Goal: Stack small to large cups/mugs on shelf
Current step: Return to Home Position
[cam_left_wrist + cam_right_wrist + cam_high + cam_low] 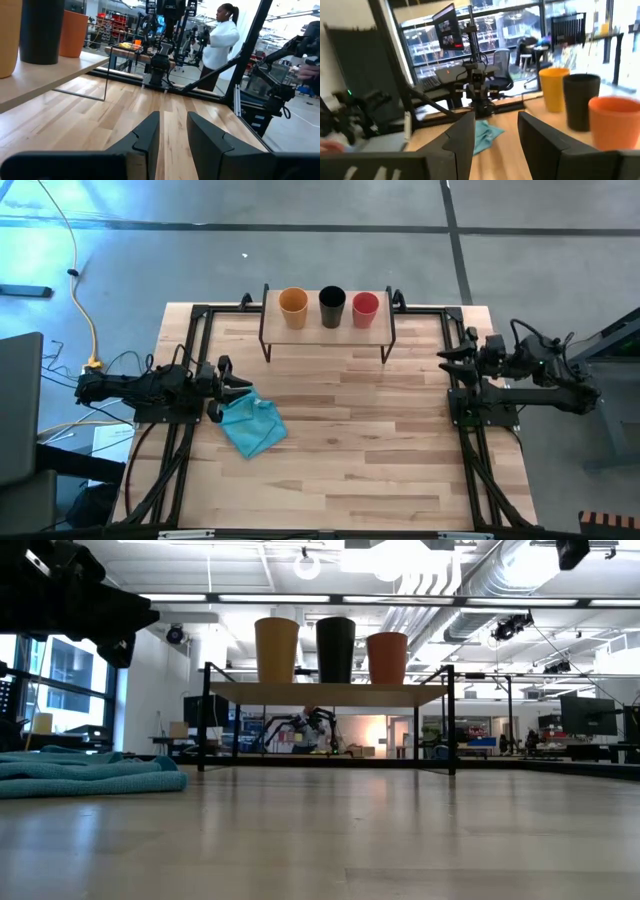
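Three cups upright in row on shelf (pixel 325 332): yellow cup (pixel 293 303) at one end, black cup (pixel 332 302) mid-shelf, red cup (pixel 365 306) at other end. Cups side by side, not nested. Placement judged complete, only arm parking outstanding. Left gripper (pixel 173 116) and right gripper (pixel 496 119) well apart from shelf, fingers parted, holding nothing.

Robotics lab w/ ceiling ducts (pixel 450 585); other arm rigs (pixel 161 60); monitors (pixel 447 25).

I see the table (pixel 350 450) carrying the shelf (pixel 312 331) at its far edge, with a yellow cup (pixel 293 304), black cup (pixel 332 303) and red cup (pixel 365 307) lined up on it, and a blue cloth (pixel 252 425) near the left edge.
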Controlling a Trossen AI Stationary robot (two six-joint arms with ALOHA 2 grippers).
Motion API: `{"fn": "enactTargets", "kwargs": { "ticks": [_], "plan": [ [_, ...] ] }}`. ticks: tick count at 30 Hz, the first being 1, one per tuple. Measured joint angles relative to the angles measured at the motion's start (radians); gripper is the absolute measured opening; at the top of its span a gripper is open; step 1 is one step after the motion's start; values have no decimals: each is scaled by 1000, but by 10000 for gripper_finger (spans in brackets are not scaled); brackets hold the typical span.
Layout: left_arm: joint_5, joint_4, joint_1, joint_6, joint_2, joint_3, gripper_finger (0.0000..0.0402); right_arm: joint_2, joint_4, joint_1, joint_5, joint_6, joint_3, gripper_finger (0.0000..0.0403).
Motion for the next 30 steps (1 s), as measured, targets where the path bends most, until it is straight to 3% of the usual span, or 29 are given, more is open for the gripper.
{"fn": "enactTargets", "kwargs": {
  "ticks": [11, 19, 30],
  "plan": [
    [0, 0, 0, 0, 0, 0, 88, -12, 12, 0, -89, -206, -29, 142],
    [0, 0, 0, 0, 0, 0, 88, -114, 207, 0, -102, -202, -210, 142],
    [0, 0, 0, 0, 0, 0, 88, -166, 232, 0, -135, -184, -294, 142]
  ]
}}
